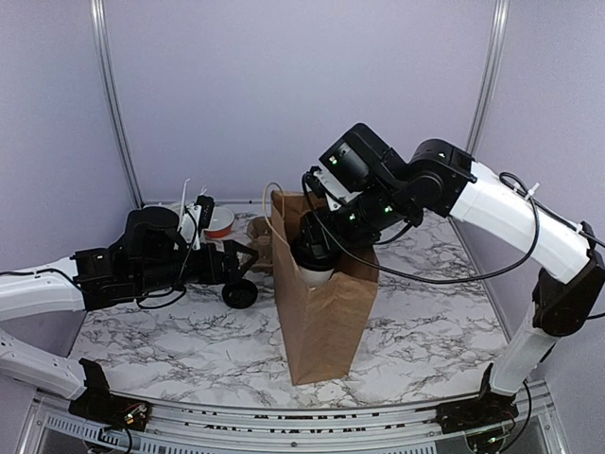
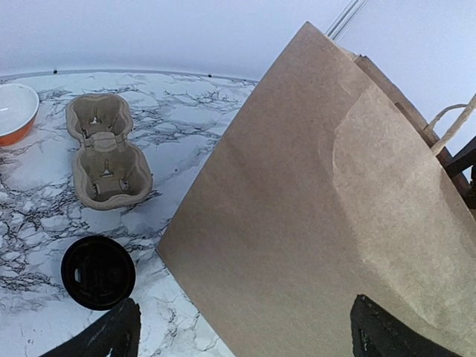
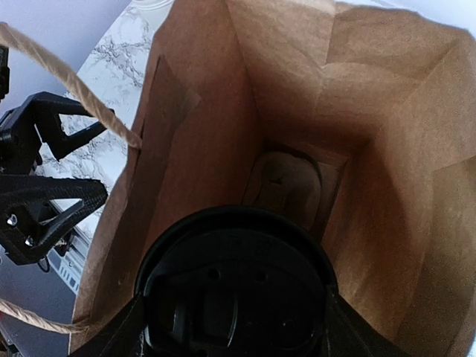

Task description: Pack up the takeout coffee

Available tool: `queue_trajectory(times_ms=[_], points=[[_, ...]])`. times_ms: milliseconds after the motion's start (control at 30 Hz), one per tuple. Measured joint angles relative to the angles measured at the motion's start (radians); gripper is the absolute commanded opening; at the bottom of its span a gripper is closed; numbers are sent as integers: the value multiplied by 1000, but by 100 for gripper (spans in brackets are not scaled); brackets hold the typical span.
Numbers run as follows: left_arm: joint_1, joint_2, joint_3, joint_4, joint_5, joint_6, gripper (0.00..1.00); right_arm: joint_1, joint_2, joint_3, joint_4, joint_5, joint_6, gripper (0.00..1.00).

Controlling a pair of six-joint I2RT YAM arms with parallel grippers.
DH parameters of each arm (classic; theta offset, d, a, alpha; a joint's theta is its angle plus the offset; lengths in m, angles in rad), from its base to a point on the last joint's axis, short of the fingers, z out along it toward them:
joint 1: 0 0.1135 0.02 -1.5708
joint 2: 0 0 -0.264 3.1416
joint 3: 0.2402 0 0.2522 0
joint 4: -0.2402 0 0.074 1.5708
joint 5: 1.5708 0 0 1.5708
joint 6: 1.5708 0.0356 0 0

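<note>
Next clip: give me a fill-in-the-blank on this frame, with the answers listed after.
The right gripper holds the coffee in the mouth of the bag; the coffee's lid is ____. The left gripper, by the bag, is ____. The loose lid lies flat on the marbled ____.
Missing: black; open; table.

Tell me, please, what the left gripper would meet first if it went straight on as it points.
The side wall of the brown paper bag; the open left gripper faces it, though depth is unclear.
</note>
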Motion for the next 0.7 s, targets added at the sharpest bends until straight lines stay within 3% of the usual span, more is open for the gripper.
queue_trajectory(times_ms=[267, 467, 700], points=[[0, -4, -8, 2, 3, -10, 95, 23, -5, -108, 18, -14, 25, 57], [-4, 1, -116, 23, 75, -33, 90, 6, -1, -98, -14, -44, 10, 57], [-94, 142, -189, 68, 167, -49, 87, -82, 13, -74, -53, -99, -57, 57]])
